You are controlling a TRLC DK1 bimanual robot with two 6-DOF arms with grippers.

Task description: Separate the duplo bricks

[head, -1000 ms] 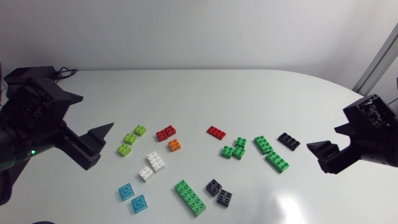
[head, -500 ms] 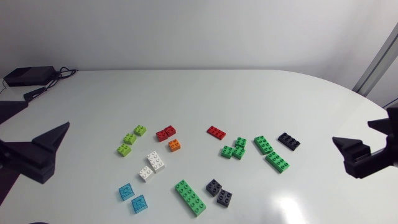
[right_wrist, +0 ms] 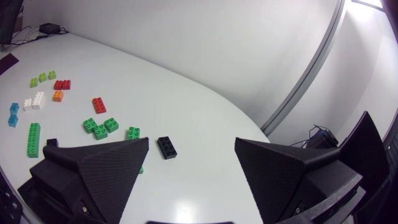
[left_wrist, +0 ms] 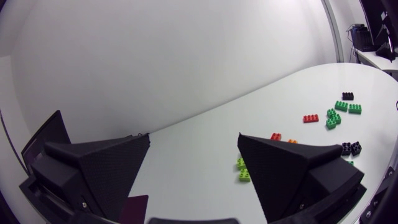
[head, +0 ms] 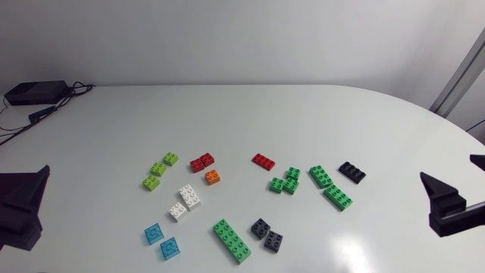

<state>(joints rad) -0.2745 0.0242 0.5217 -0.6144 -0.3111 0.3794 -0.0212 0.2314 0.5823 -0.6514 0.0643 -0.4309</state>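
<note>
Duplo bricks lie loose across the middle of the table: lime ones point(head: 158, 168), a red pair point(head: 201, 161), an orange one point(head: 213, 177), white ones point(head: 190, 196), two cyan ones point(head: 154, 232), a long green one point(head: 231, 240), dark grey ones point(head: 261, 227), a single red one point(head: 263, 160), green ones point(head: 284, 182) point(head: 338, 196) and a black one point(head: 352, 171). My left gripper point(left_wrist: 193, 168) is open and holds nothing, far from the bricks at the table's left side. My right gripper point(right_wrist: 193, 165) is open and holds nothing too, at the right side.
A black box with cables point(head: 34, 92) sits at the table's far left corner. In the head view one wedge finger point(head: 23, 208) of the left gripper shows at the left edge and one finger point(head: 445, 203) of the right gripper at the right edge.
Both arms have drawn back outward from the bricks to the side edges of the head view. The bricks have not moved.
</note>
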